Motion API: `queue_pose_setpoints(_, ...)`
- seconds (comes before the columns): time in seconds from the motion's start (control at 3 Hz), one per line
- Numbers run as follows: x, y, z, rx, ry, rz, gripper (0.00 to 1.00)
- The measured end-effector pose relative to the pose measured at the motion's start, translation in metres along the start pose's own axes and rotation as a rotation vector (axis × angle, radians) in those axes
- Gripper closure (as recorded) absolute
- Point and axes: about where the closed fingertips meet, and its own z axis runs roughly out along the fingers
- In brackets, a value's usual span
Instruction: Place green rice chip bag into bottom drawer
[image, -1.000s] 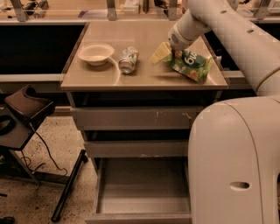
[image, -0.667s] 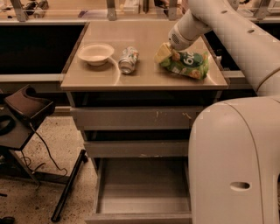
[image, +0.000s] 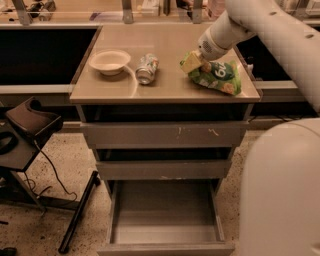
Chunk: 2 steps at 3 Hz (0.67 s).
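The gripper (image: 192, 62) sits at one end of the green rice chip bag (image: 220, 76) on the cabinet top (image: 165, 87) — a can (image: 147, 68) and a bowl (image: 109, 61) lie nearby — and the bottom drawer (image: 165, 227) stands pulled out.

Worktop (image: 165, 89) — smooth, tan, faint sheen.
Chip bag (image: 219, 76): crinkled green foil, glossy.
Can (image: 147, 69): shiny metal.
Bowl (image: 109, 61): pale, smooth, matt.
Bottom drawer (image: 165, 212): grey metal, plain matt inside.
Upper drawer fronts (image: 150, 135): grey metal, paint scuffed in spots.
Floor (image: 75, 165): speckled, stone-like.
Arm (image: 270, 25): smooth white plastic shell, slight gloss.
Gripper (image: 192, 62) — at the bag's left end, over the worktop's right side; dull yellowish surface.
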Motion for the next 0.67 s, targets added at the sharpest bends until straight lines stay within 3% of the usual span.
queue_pose_setpoints(0.33, 0.02, 0.032, -0.056, -0.034, -0.078, 0.0, 1.0)
queue_pose_setpoints(0.67, 0.057, 0.095, -0.097, -0.142, -0.083, -0.038, 1.0)
